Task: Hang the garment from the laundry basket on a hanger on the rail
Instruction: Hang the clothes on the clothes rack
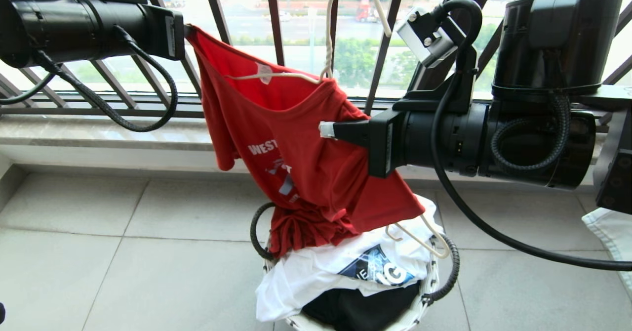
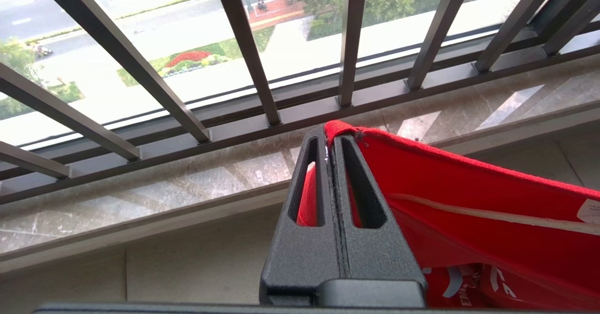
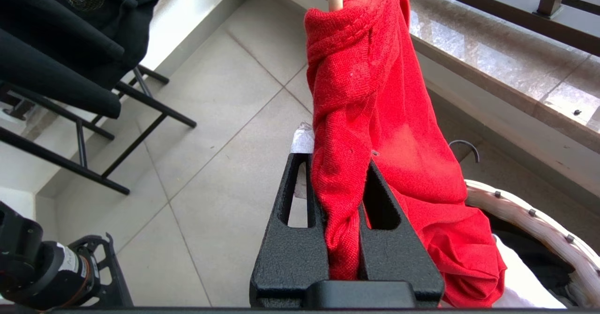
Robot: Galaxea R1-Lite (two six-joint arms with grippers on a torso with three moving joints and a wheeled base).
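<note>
The garment (image 1: 301,163), a red T-shirt with white print, hangs stretched above the laundry basket (image 1: 437,276), its hem bunched on the basket's contents. The cream-white hanger (image 1: 332,20) is threaded through the neck: its hook stands up above the collar and one end (image 1: 419,239) pokes out below the sleeve. My left gripper (image 1: 186,28) is shut on the collar edge at the upper left; its wrist view shows its tips (image 2: 330,138) pinching the garment (image 2: 468,220). My right gripper (image 1: 327,129) is shut on a fold of the garment (image 3: 370,93), its tips (image 3: 335,159) over the basket (image 3: 529,225). The rail is out of view.
A white printed T-shirt (image 1: 316,271) and a black one (image 1: 355,311) fill the basket. The black barred railing (image 1: 276,20) and a marble sill (image 1: 98,133) run behind. White cloth (image 1: 612,232) lies at the right edge. A black rack (image 3: 93,154) holding dark clothes stands off to one side.
</note>
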